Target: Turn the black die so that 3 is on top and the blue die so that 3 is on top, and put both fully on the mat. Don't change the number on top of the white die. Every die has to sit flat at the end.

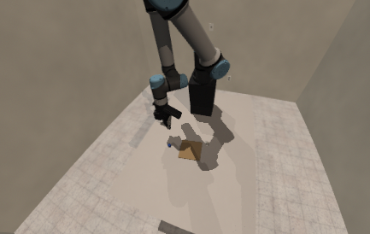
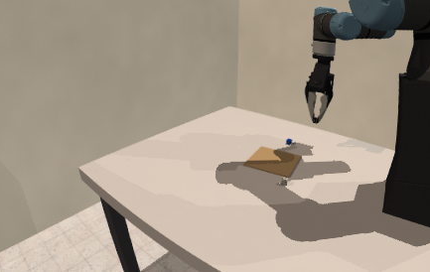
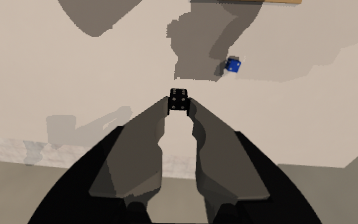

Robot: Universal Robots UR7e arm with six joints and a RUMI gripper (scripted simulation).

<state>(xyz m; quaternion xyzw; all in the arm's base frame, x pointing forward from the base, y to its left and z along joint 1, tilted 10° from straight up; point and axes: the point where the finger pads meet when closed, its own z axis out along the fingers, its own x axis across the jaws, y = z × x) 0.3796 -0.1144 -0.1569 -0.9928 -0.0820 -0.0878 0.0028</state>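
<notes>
My gripper [image 3: 178,98] is shut on the black die [image 3: 179,99], held between the fingertips high above the table. The gripper also shows in the top view [image 1: 166,123] and in the exterior view [image 2: 317,119], pointing down, well above the table. The blue die [image 3: 233,65] lies on the table just off the mat's edge; it also shows in the top view [image 1: 169,145] and in the exterior view [image 2: 288,142]. The brown mat [image 2: 272,160] [image 1: 190,150] lies in the middle of the table. The white die [image 2: 283,182] sits on the table beside the mat's near edge.
The arm's black pedestal [image 2: 422,149] stands at the table's right side. The table edge and tiled floor [image 3: 106,155] show below the gripper in the wrist view. Arm shadows fall across the mat.
</notes>
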